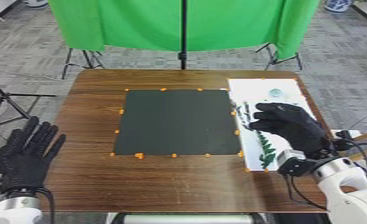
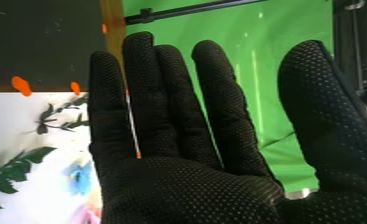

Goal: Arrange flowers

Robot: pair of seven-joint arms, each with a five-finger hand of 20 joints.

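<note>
The greenery lies on a white sheet (image 1: 290, 86) along the right side of the worktop (image 1: 82, 185). On the sheet's near part I can make out a green leafy stem (image 1: 266, 150), with deep-green leaflets in rows along it, running from near to far. By the sheet's left edge there's a dark, thin sprig (image 2: 59, 117), its small pointed leaves spaced along fine twigs. My wrist view also gives me a soft blue bloom (image 2: 78, 177) with pink petals (image 2: 86, 214) near it, both too blurred for me to name the flower. A small pale bluish patch (image 1: 275, 93) sits toward the sheet's far end. My right hand (image 1: 290, 125) is above the sheet, reaching in from the right with its fingers (image 2: 222, 95) toward the left; they're open, long and nearly straight, small gaps between some of them, and the thumb stands well away from them. They hold nothing, and the hand's underside is well clear of the sheet. My left hand (image 1: 24, 162) is at the worktop's left edge, its fingers open, straight and slightly spread, pointing to the far side and gripping nothing. Between the hands lies a dark square mat (image 1: 175, 122), orange tape marks (image 1: 139, 155) dotted around its edges.
</note>
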